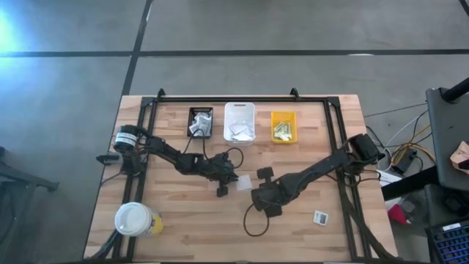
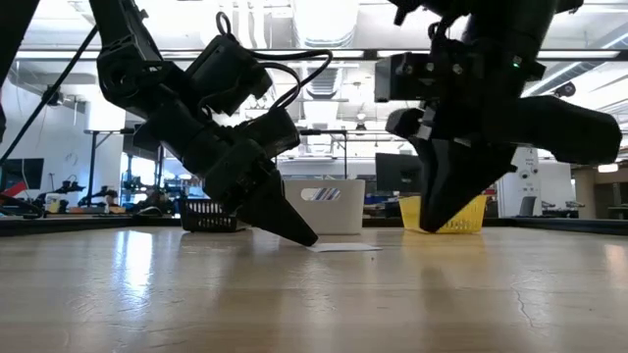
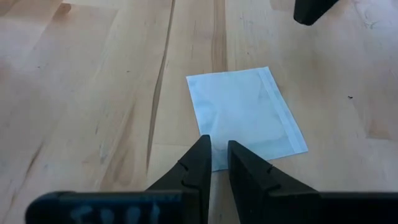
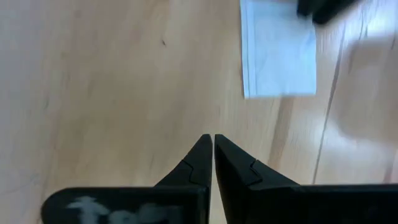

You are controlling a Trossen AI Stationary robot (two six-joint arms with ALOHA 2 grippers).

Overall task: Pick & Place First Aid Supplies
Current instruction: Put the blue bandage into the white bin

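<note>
A plain white paper packet (image 1: pixel 244 181) lies flat mid-table, also in the left wrist view (image 3: pixel 245 115), the right wrist view (image 4: pixel 278 53) and the low view (image 2: pixel 343 247). My left gripper (image 3: pixel 217 146) slants down with its tips at the packet's near edge, open by a narrow gap (image 2: pixel 309 238). My right gripper (image 4: pixel 213 140) is shut and points down at bare wood just right of the packet (image 1: pixel 264 174). Another white packet with a dark printed patch (image 1: pixel 320 217) lies near the table's right near corner. More packets sit in the bins. My left gripper comes slanting down from the table's left, and its fingertips (image 3: pixel 205 146) stand at the white packet's near edge (image 3: pixel 214 163). The packet lies flat on the table. Whether the tips touch the paper or only the wood beside it, I cannot tell.
Along the far edge stand a black bin (image 1: pixel 200 122), a white bin (image 1: pixel 239 122) and a yellow bin (image 1: pixel 284 126). A large white-lidded cup (image 1: pixel 135 220) stands near the left near corner. A black frame rail runs behind the bins. Bare wood lies toward the near edge.
</note>
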